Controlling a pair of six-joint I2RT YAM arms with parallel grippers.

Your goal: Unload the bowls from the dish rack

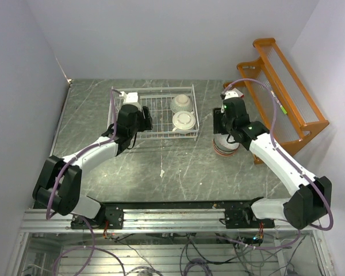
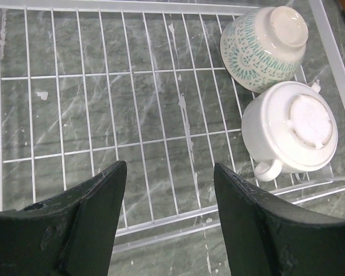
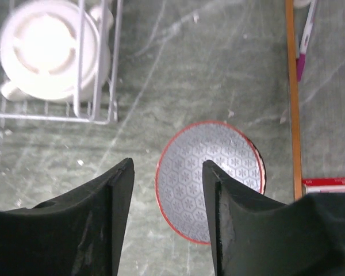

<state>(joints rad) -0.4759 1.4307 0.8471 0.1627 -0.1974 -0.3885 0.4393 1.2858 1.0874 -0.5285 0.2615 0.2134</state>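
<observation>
The white wire dish rack (image 1: 155, 133) holds two upside-down bowls at its right end: a white bowl with a green pattern (image 1: 180, 103) (image 2: 259, 52) and a cream bowl with a small handle (image 1: 184, 121) (image 2: 290, 132) (image 3: 46, 49). My left gripper (image 1: 146, 121) (image 2: 169, 172) is open and empty over the rack's near middle, left of these bowls. A stack of bowls (image 1: 225, 148) stands on the table right of the rack, topped by a red-rimmed grey hexagon-patterned bowl (image 3: 218, 161). My right gripper (image 1: 223, 133) (image 3: 168, 167) is open and empty just above that bowl's left rim.
The orange wooden shelf rack (image 1: 282, 86) (image 3: 292, 98) stands at the back right, close to the bowl stack. A small red-and-white box (image 1: 233, 92) (image 3: 328, 185) lies by its foot.
</observation>
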